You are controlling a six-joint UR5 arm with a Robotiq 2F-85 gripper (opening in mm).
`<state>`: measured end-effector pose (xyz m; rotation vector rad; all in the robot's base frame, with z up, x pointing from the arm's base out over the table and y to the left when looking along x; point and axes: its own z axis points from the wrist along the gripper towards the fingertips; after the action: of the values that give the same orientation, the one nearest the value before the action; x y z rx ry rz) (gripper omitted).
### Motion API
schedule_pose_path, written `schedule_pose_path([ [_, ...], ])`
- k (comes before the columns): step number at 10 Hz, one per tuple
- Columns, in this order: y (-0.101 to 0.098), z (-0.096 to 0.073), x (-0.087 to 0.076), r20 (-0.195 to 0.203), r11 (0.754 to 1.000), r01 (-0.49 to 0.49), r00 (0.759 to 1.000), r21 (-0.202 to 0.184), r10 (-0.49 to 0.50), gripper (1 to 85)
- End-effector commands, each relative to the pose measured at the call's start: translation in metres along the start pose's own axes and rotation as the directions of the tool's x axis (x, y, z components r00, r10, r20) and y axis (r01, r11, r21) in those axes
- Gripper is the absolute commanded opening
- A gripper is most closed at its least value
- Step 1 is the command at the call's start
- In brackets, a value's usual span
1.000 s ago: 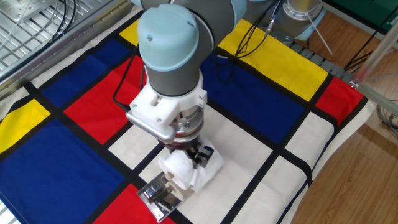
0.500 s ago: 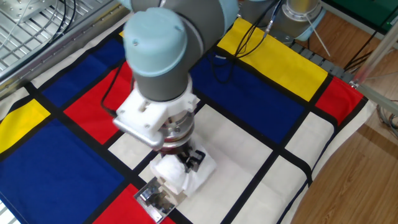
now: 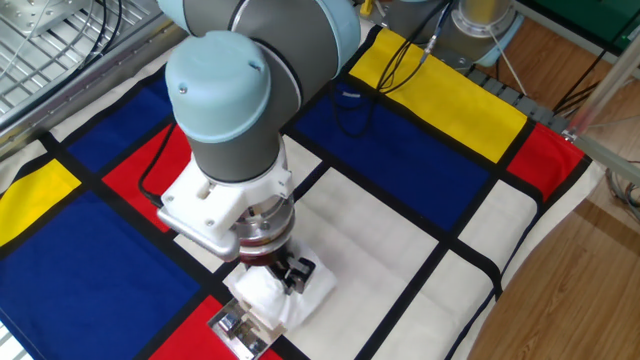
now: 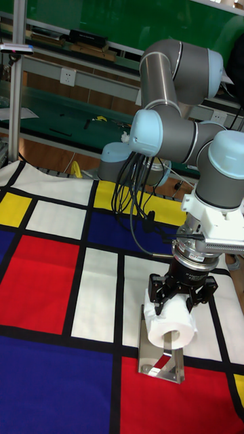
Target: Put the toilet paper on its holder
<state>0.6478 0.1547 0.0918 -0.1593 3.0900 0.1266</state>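
Item 1, toilet paper (image 4: 169,324): white roll, hollow core facing the tall fixed camera. I see it held over the cloth, directly over the upper end of item 2. In the fixed view the roll (image 3: 275,295) shows as a white mass under the wrist, with loose paper spread toward the right on the white cloth panel.

Item 2, holder (image 4: 161,359): shiny chrome plate, lying flat on the cloth where a white panel meets a red one. Its slim bar rises at a slant toward the roll's core. Whether the bar has entered the core I cannot tell. In the fixed view only the plate's near end (image 3: 232,328) shows, at the bottom edge below the roll.

Item 3, gripper (image 4: 178,298): black, pointing straight down from the arm's white wrist block. I see its 3 fingers (image 4: 157,293) closed on the top of the roll, 1 on the left side and 2 on the right. In the fixed view the gripper (image 3: 291,274) is mostly hidden by the wrist.

Item 4, cloth (image 3: 90,250): covers the desk, blocks of red, blue, yellow and white parted by black lines.

Item 5, cables (image 4: 132,203): black bundle hanging from the arm down to the cloth behind the roll.
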Motion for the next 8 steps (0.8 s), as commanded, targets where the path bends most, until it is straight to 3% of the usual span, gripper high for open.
schedule_pose_path([
  [1, 0.002, 0.000, -0.009, 0.021, 1.000, -0.003, 1.000, -0.014, 0.003, 1.0],
  [8, -0.024, -0.001, -0.011, 0.026, 0.996, 0.038, 0.999, 0.086, -0.041, 1.0],
])
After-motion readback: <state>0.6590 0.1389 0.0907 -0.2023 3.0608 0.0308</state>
